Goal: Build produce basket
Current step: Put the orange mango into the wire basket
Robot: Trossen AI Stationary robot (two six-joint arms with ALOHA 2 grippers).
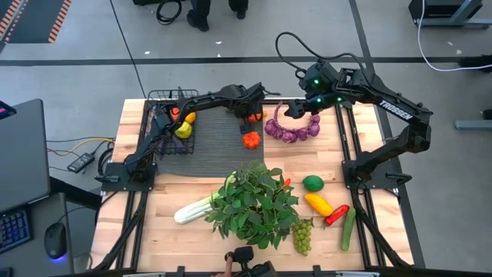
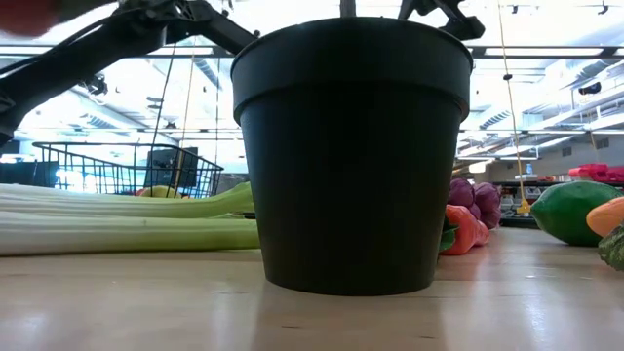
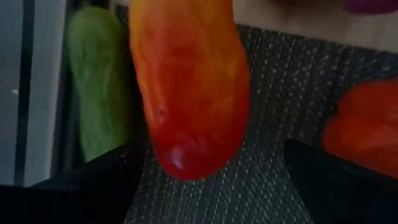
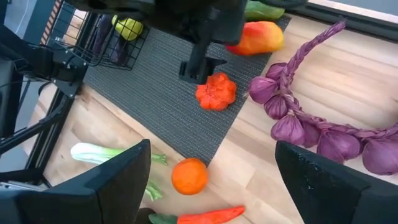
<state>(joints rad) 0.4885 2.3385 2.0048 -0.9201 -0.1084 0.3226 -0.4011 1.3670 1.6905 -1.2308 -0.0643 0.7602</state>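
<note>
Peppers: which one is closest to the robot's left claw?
The orange-red pepper right at the left gripper on the mat; the ruffled red pepper sits farther, the yellow pepper far off.

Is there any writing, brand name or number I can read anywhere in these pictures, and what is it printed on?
"TROSSEN": white letters along the right arm, seen in the high view.
The monitor at the table's left shows no text that can be read.
Nothing readable shows on the black pot, the basket or the produce.
</note>
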